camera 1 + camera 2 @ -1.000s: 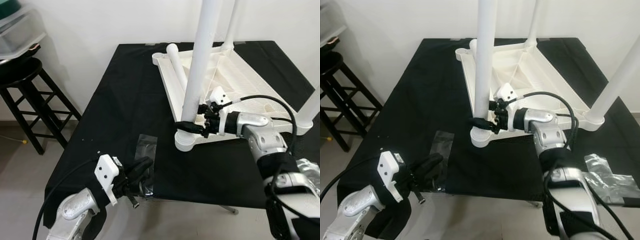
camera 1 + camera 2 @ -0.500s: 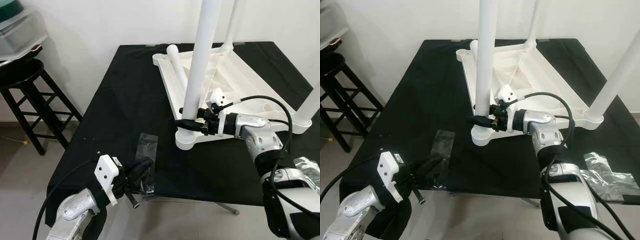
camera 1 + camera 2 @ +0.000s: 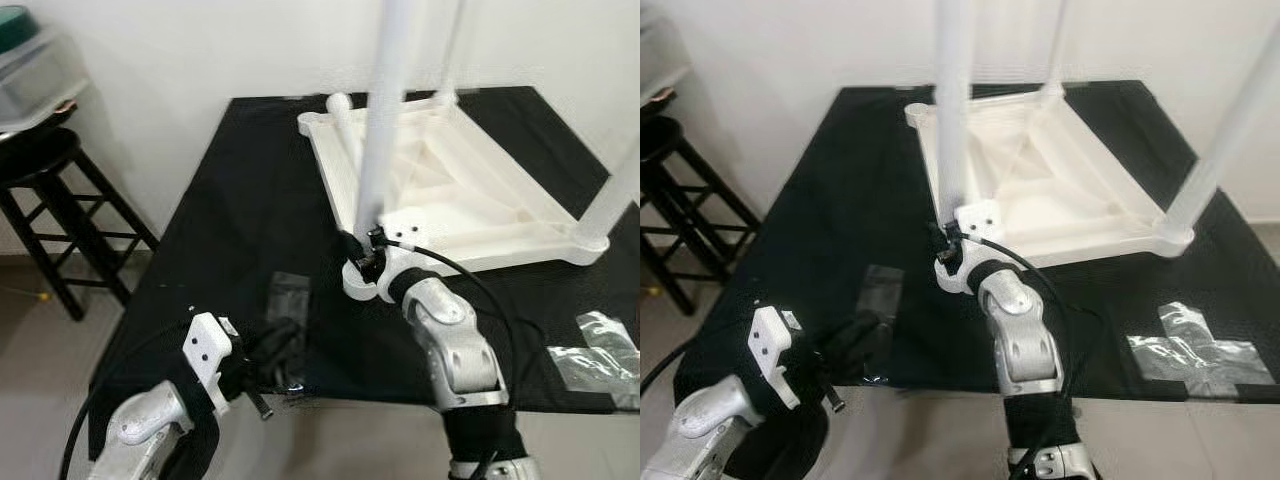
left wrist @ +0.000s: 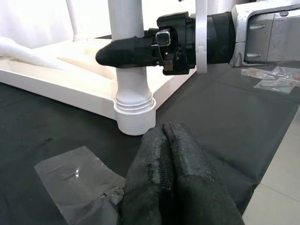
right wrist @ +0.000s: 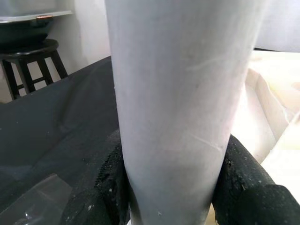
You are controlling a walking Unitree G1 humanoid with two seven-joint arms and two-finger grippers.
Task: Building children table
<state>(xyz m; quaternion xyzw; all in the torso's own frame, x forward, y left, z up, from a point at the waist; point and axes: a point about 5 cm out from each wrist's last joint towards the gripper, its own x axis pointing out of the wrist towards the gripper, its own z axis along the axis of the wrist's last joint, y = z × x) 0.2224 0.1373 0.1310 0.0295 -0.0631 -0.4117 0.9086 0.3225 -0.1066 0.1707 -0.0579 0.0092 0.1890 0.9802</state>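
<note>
While upright, leg (image 5: 178, 93) sits between right gripper (image 3: 358, 250) jaws.

A plain white wall (image 3: 200, 50) backs a work table covered in black cloth (image 3: 240, 200), with a black wooden stool (image 3: 45, 190) bearing a clear storage bin (image 3: 35, 70) standing beside it on pale flooring (image 3: 30, 380).

Passage over the inverted table top (image 3: 470, 200) is being obstructed by upright legs (image 3: 385, 90) at its corners; open black cloth (image 3: 250, 190) is being left between the near leg and the stool (image 3: 45, 190).
</note>
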